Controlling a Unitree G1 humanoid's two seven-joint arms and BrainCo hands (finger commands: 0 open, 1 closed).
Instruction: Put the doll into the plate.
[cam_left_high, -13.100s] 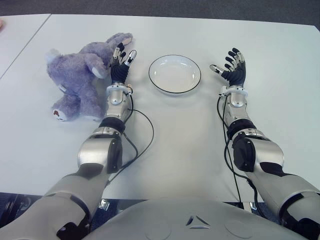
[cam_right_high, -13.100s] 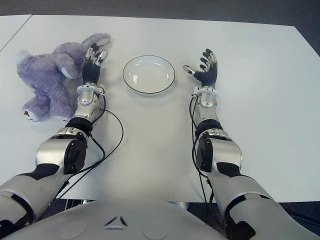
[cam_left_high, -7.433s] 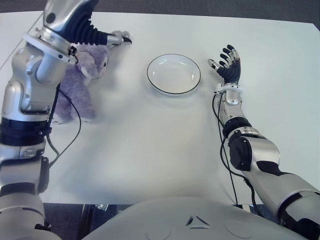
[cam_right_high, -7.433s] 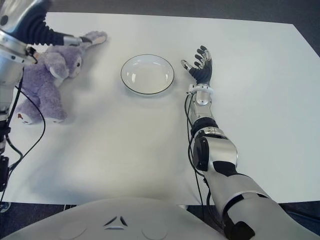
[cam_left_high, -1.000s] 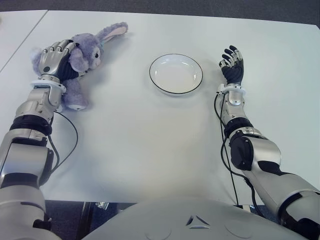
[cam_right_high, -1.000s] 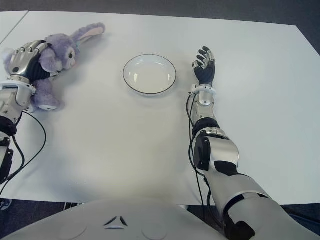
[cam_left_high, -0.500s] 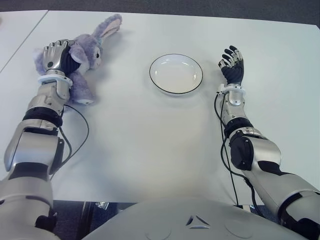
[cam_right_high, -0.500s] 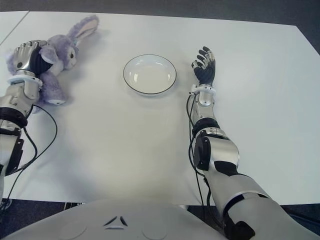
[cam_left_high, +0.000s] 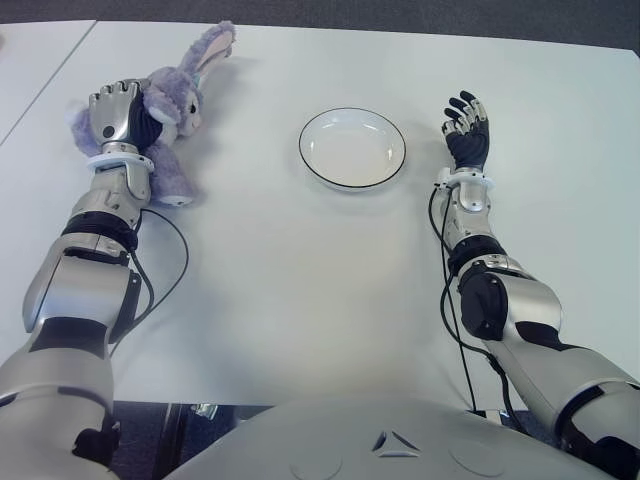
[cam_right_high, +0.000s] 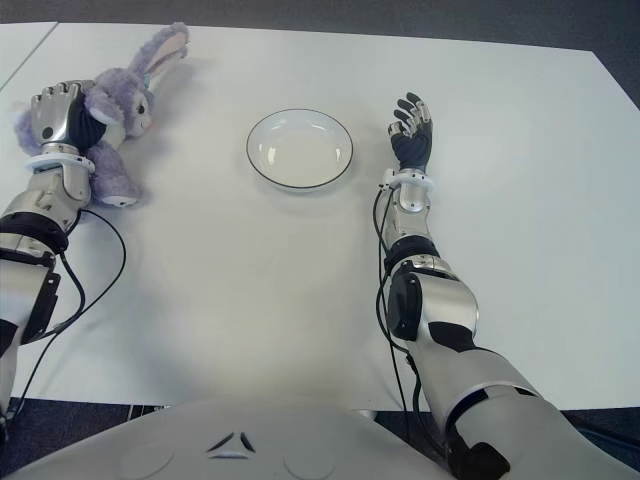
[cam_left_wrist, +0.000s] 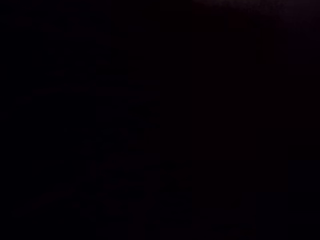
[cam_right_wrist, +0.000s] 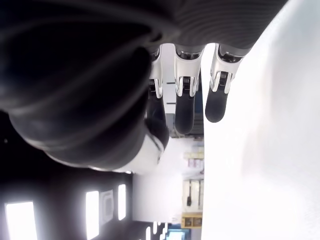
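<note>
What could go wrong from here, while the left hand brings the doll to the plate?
1. The left hand grips only part of the doll; its legs and long ear hang free, so it may slip or rotate out.
2. The trailing leg could drag on the table or push the plate on arrival.
3. The doll is soft and looks longer than the shallow plate, so it may flop over the rim.
</note>
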